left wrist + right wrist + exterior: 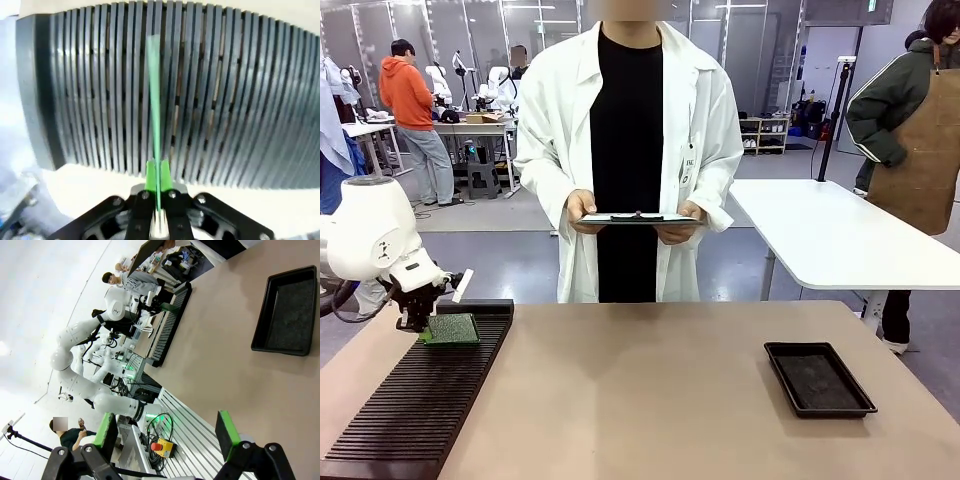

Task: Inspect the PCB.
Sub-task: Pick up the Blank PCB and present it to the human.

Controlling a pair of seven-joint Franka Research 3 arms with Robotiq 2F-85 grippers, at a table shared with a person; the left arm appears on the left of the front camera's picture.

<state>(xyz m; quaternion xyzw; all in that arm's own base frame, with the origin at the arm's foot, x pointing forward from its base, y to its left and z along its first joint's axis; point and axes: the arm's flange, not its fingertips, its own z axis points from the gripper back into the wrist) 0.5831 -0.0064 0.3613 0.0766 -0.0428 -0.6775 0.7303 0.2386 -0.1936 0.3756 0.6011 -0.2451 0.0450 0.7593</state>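
One PCB (451, 329) sits at the far end of the single black slotted rack (420, 400) on the desk's (640, 400) left side, grasped by its edge in the left claw (417, 322). The left wrist view shows it edge-on between the green pads (149, 172), over the rack's slots. The right claw (167, 427) hangs released, jaws wide apart. One shallow black tray (818, 378) lies well apart on the right. Across the desk, a person (630, 150) holds one clipboard (638, 218).

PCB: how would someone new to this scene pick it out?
On the tan table, find the long black slotted rack at the robot's left. At its far end the left claw pinches the PCB, the only green, speckled board there.
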